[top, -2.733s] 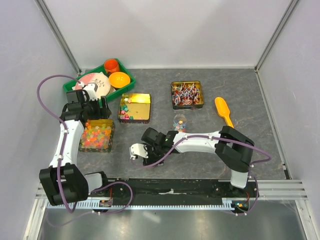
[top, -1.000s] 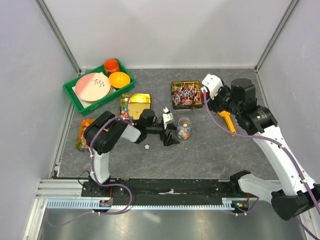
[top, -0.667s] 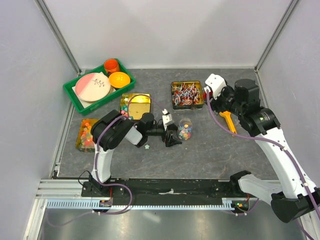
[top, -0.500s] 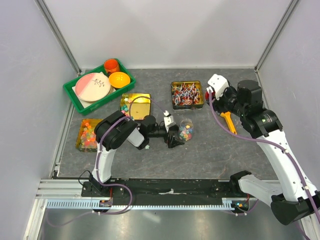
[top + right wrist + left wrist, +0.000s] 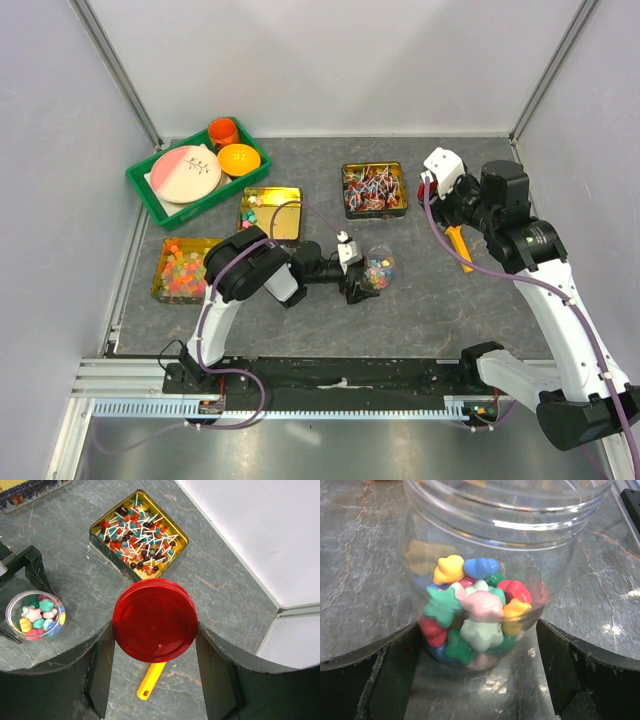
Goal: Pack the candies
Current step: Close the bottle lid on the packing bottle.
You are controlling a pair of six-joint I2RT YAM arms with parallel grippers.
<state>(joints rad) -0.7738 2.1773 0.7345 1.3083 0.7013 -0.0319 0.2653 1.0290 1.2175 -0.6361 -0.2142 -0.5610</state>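
Observation:
The candies (image 5: 472, 612) are small star-like pieces in mixed colours, lying in a clear open jar (image 5: 378, 270). My left gripper (image 5: 360, 272) is open around the jar low on the table; in the left wrist view the jar (image 5: 485, 540) sits between both fingers (image 5: 375, 680). More star candies lie in a gold tin (image 5: 270, 212). My right gripper (image 5: 437, 187) is shut on a round red lid (image 5: 154, 620), held above the table to the right of the jar (image 5: 35, 615).
A tin of lollipops (image 5: 374, 189) stands behind the jar, also in the right wrist view (image 5: 139, 535). A yellow scoop (image 5: 455, 243) lies under my right arm. A tin of gummies (image 5: 183, 270) and a green tray (image 5: 150, 190) with dishes sit at the left.
My left gripper has slid the jar a little to the right and nearer the front. My right gripper has moved well up and to the right with the red lid.

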